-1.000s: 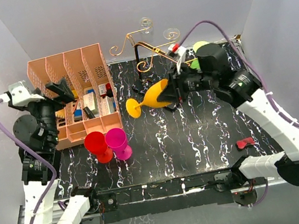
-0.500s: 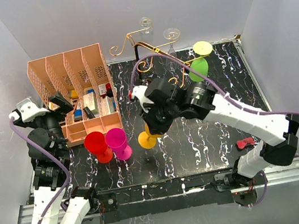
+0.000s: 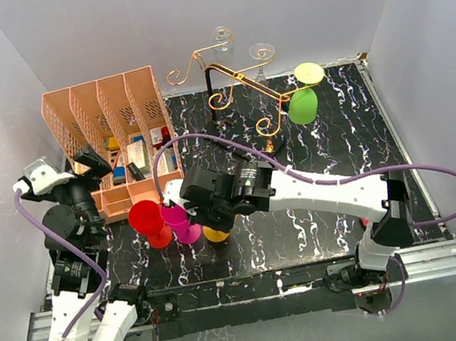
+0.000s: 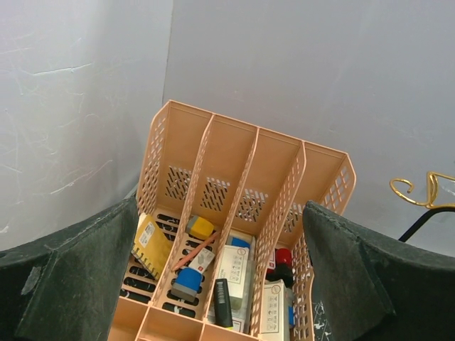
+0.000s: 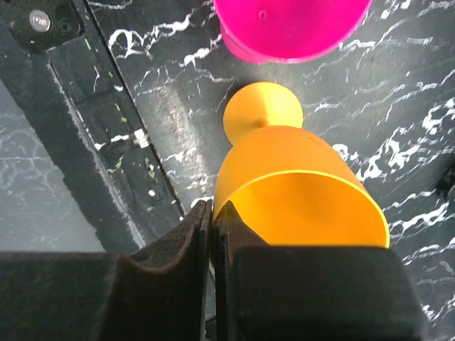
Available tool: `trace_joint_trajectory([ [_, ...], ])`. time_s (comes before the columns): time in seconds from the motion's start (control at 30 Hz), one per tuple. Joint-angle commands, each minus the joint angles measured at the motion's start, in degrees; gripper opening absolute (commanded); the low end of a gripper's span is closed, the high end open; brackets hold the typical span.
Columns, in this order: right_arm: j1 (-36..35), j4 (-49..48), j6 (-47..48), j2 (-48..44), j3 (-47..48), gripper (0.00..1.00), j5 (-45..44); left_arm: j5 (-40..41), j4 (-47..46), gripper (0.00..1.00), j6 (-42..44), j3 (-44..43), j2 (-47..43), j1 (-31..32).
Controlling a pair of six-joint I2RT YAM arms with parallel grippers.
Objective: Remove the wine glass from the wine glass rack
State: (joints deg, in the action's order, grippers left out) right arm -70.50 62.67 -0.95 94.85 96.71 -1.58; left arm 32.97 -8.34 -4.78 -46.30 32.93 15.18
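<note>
Step in hand: by the look, setting the orange wine glass (image 5: 298, 188) down on the table (image 3: 322, 155), already off the wine glass rack (image 3: 235, 82).
Right gripper (image 5: 212, 226): clamped on the rim wall of the orange wine glass, seemingly one finger inside the bowl and one outside.
Place of the glass: front left of the table, foot downward, just beside the pink glass (image 3: 177, 214), with the red glass (image 3: 146, 217) on the far side of that one.
Foot contact: not clear from these views.
Left gripper (image 3: 93, 161): fingers apart, holding nothing, facing the peach organiser (image 3: 104, 112).
Good way: lower straight until the foot sits flat, open only a little, then withdraw upward and away from the pink glass.
Risk: grip on the rim only, so any twist may tip the glass against its neighbour.
On the rack: a green glass (image 3: 302, 105), hanging.
</note>
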Motion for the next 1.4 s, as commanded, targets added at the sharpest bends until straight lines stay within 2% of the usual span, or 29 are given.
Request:
trace_joint_trajectory([
  [0.0, 0.1, -8.12, 8.71, 1.12, -0.9, 0.09, 1.31, 3.04, -3.11, 0.97, 1.2, 0.88, -1.91, 0.3],
  [0.17, 0.12, -7.39, 12.95, 4.67, -1.06, 0.09, 1.15, 3.98, -3.52, 0.97, 1.48, 1.26, -2.54, 0.29],
  [0.73, 0.1, -5.81, 13.02, 9.32, 0.57, 0.13, -1.73, 4.07, -3.78, 0.97, 1.44, 1.68, -3.4, 0.31],
  [0.93, 0.1, -6.24, 12.8, 10.43, 1.02, 0.19, -2.99, 4.07, -3.79, 0.97, 1.37, 1.77, -3.45, 0.34],
  [1.17, 0.08, -6.69, 12.91, 11.41, 3.2, 0.33, -4.82, 4.11, -3.97, 0.97, 1.46, 1.91, -3.51, 0.35],
  [1.23, 0.1, -6.61, 12.66, 11.02, 3.71, 0.4, -5.67, 4.12, -4.04, 0.97, 1.51, 2.0, -3.53, 0.35],
  [1.37, 0.12, -7.38, 12.25, 8.42, 4.07, 0.59, -6.68, 4.01, -4.05, 0.97, 1.47, 2.18, -3.41, 0.38],
])
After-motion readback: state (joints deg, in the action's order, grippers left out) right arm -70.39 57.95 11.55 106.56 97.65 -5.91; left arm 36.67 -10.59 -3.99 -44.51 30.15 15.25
